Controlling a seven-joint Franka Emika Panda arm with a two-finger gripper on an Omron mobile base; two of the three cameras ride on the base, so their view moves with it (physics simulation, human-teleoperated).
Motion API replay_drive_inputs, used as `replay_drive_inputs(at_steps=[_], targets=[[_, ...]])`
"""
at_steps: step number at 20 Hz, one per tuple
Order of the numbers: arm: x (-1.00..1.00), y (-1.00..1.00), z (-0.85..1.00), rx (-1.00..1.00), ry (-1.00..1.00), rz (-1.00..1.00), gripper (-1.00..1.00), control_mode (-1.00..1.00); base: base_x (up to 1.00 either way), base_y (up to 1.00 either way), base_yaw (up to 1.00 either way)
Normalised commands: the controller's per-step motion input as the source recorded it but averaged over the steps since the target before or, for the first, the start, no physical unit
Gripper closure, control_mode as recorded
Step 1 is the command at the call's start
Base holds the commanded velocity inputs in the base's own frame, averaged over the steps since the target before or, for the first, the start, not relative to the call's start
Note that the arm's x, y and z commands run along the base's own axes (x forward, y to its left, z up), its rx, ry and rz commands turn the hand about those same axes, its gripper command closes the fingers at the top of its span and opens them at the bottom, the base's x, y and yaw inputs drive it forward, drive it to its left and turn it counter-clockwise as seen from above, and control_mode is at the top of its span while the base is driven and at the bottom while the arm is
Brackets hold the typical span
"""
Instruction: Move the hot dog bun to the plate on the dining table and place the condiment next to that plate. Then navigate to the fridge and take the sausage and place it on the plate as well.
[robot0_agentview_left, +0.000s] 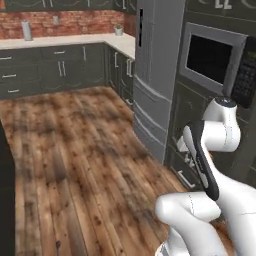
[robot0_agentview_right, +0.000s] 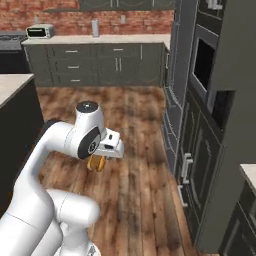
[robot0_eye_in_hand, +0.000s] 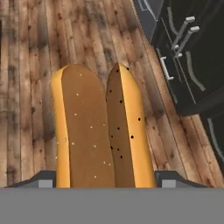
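The hot dog bun, golden and split lengthwise with dark specks, fills the space between my fingertips in the hand view. My gripper is shut on it over the wooden floor. In the right base view the bun hangs under the white hand, with the gripper pointing down at about mid-height. The tall grey fridge stands ahead on the right, and in the right base view the fridge is beyond the arm.
Dark cabinets with a built-in oven line the right side next to the fridge. A counter with a toaster runs along the brick back wall. A dark island stands at left. Open wooden floor lies between.
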Motion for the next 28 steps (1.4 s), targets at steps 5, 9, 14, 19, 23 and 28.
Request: replay_drive_inputs(at_steps=[5,9,14,19,23,28], targets=[[0.0,0.0,0.0,0.0,0.0,0.0,1.0,1.0,-0.03,0.0,0.8],[0.0,0.0,0.0,0.0,0.0,0.0,1.0,1.0,0.0,0.11,0.72],[0.0,0.0,0.0,0.0,0.0,0.0,1.0,1.0,-0.23,0.83,-0.09],[0.0,0.0,0.0,0.0,0.0,0.0,1.0,1.0,-0.36,1.0,-0.44],[0.0,0.0,0.0,0.0,0.0,0.0,1.0,1.0,-0.43,1.0,-0.44],[0.0,0.0,0.0,0.0,0.0,0.0,1.0,1.0,-0.14,1.0,-0.29]])
